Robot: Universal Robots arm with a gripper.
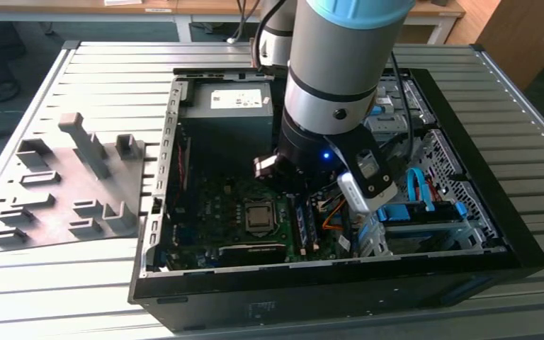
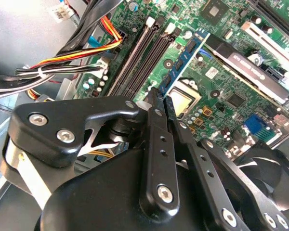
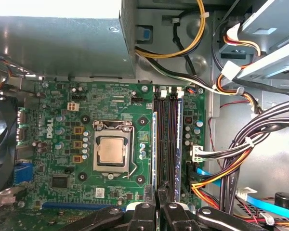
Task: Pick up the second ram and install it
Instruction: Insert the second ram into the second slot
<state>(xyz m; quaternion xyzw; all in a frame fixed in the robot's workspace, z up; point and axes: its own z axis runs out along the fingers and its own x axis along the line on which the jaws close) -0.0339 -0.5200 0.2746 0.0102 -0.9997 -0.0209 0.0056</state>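
Ram (image 2: 179,63): two thin, long sticks, blue-green boards with black chips, one standing on edge over the motherboard's (image 3: 53,103) slot bank beside the CPU socket (image 3: 111,150), the other seated at the bank's far side; edge-on in the first wrist view (image 3: 155,147).

Gripper (image 2: 160,98): one, fingers drawn narrow, clamped on one ram's near end.

Slots: four counted in the first wrist view, the held ram at the one nearest the socket.

Case (image 1: 499,234): one, open, on the bench (image 1: 499,78).

Grey holder tray (image 1: 59,184): one, in the exterior view, at the case's left.

Cable bundle (image 3: 250,139): in both wrist views.
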